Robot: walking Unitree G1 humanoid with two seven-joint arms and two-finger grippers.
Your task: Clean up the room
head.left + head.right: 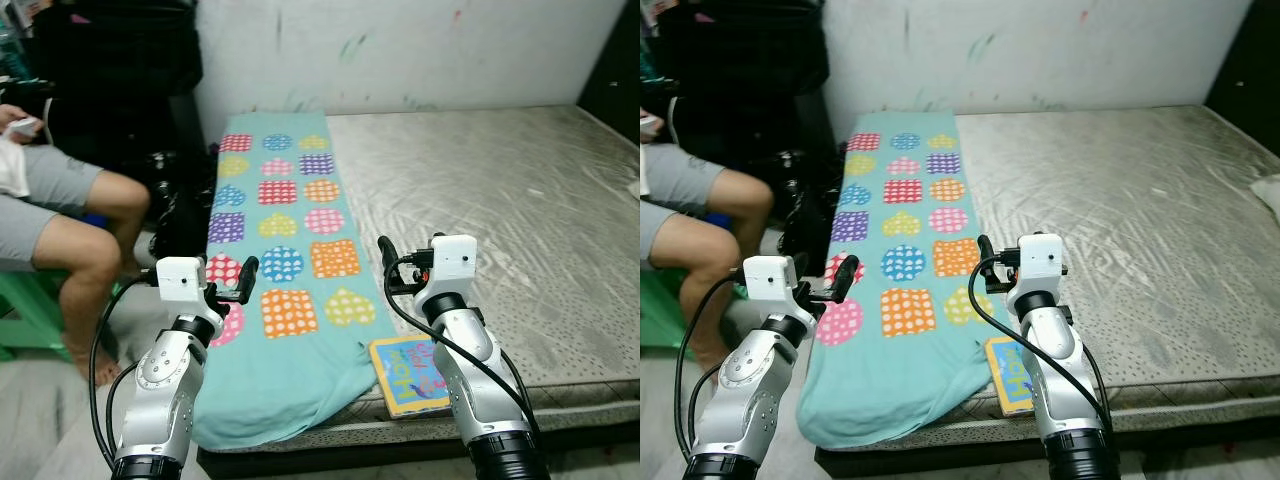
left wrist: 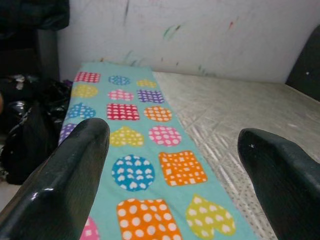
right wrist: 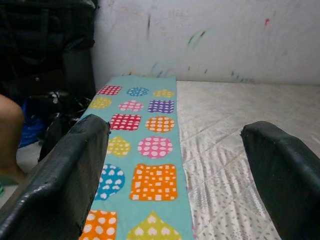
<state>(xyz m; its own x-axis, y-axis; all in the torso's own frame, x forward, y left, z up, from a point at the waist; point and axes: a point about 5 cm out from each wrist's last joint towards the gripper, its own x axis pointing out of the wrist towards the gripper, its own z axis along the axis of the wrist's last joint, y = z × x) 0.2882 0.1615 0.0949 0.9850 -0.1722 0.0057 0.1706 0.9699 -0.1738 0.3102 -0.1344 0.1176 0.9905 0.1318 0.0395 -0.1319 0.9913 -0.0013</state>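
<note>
A teal blanket (image 1: 283,215) printed with dotted hearts, squares and circles lies along the left edge of a bare grey mattress (image 1: 500,200), its near end hanging over the front. A colourful children's book (image 1: 408,375) rests at the mattress's front edge, just right of the blanket. Raised over the blanket's near left edge, my left gripper (image 1: 232,285) is open with nothing in it; its wide-spread fingers (image 2: 65,175) frame the blanket. My right gripper (image 1: 392,268) is held up above the book, open and empty, with the blanket (image 3: 150,150) ahead of it.
A person (image 1: 70,220) sits on a green stool (image 1: 30,310) at the left, legs close to my left arm. Black bags (image 1: 175,200) are piled between the person and the mattress. A scribbled white wall (image 1: 400,50) runs behind. Something white (image 1: 1268,190) lies at the mattress's right edge.
</note>
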